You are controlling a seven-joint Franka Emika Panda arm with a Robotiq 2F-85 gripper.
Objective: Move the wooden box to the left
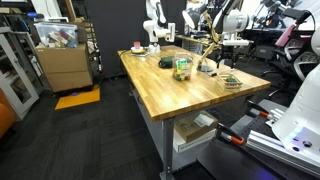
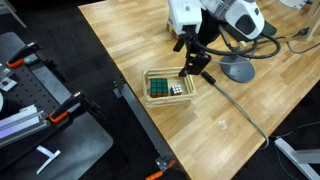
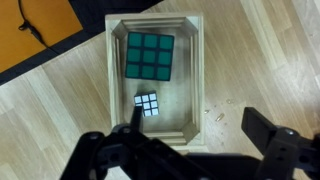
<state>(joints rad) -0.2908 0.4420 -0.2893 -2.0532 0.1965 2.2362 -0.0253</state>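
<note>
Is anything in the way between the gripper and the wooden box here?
Nothing visible does. The open gripper is right at the wooden box. One finger reaches over its inside next to a small cube, and the other is outside the wall.

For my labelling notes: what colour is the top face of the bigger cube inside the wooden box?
Green: the bigger cube shows best in the wrist view.

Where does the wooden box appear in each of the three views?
Exterior view: wooden box, near the table's right edge.
Exterior view: centre, under the gripper.
Wrist view: upper centre.
Shared landmark: the wooden table, its edge beside the box.
</note>
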